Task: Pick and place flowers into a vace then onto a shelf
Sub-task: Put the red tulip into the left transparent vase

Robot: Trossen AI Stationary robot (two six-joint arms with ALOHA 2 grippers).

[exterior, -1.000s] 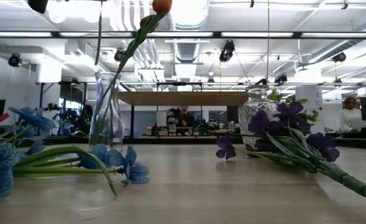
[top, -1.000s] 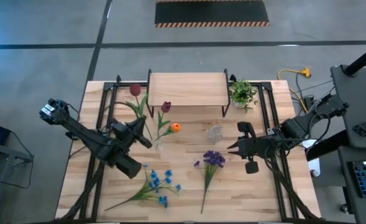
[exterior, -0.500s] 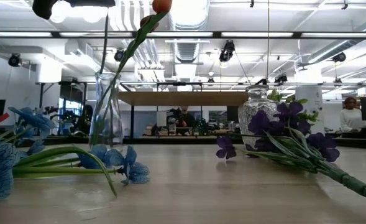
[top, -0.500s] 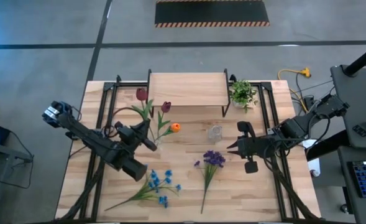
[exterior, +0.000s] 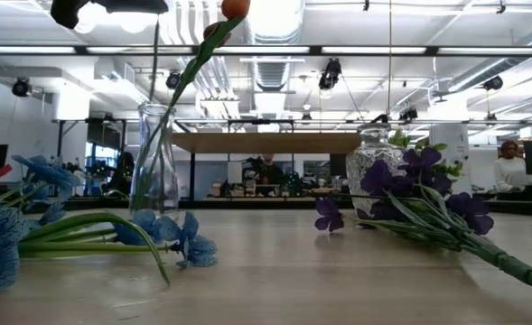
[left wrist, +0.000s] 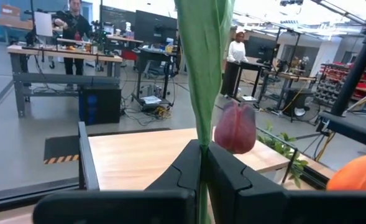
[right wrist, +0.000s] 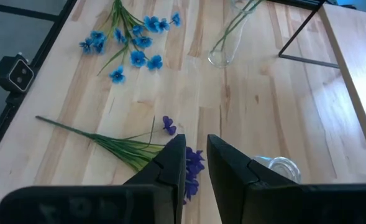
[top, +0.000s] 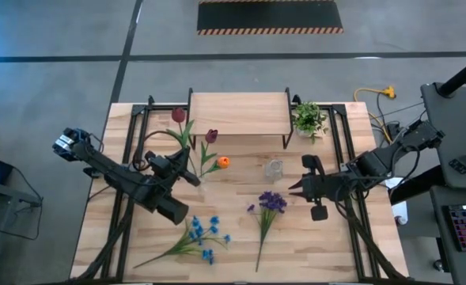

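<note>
Dark red and green fill my left wrist view: my left hand (left wrist: 202,163) is clamped tight on the stem of a red tulip (top: 179,115), its bloom raised near the shelf's (top: 238,114) left front corner. From above, that hand (top: 190,178) sits just beside the glass vase (exterior: 154,158), which already holds a second red tulip (top: 211,136) and an orange bud (top: 223,162), both leaning toward the shelf. The shelf, light wood on thin black legs, stands at the far middle of the worktop (top: 233,245). My right hand (top: 295,188) hovers over the right half of the worktop, fingers (right wrist: 172,163) nearly together with only a narrow gap and nothing between them; the purple bunch (top: 269,204) lies just beneath and in front of it. The blue spray (top: 196,237) lies flat on the near left of the worktop, well apart from the vase. A small cut-glass jar (top: 274,169) stands between the vase and my right hand, and a potted plant (top: 308,119) sits beside the shelf's right end.
</note>
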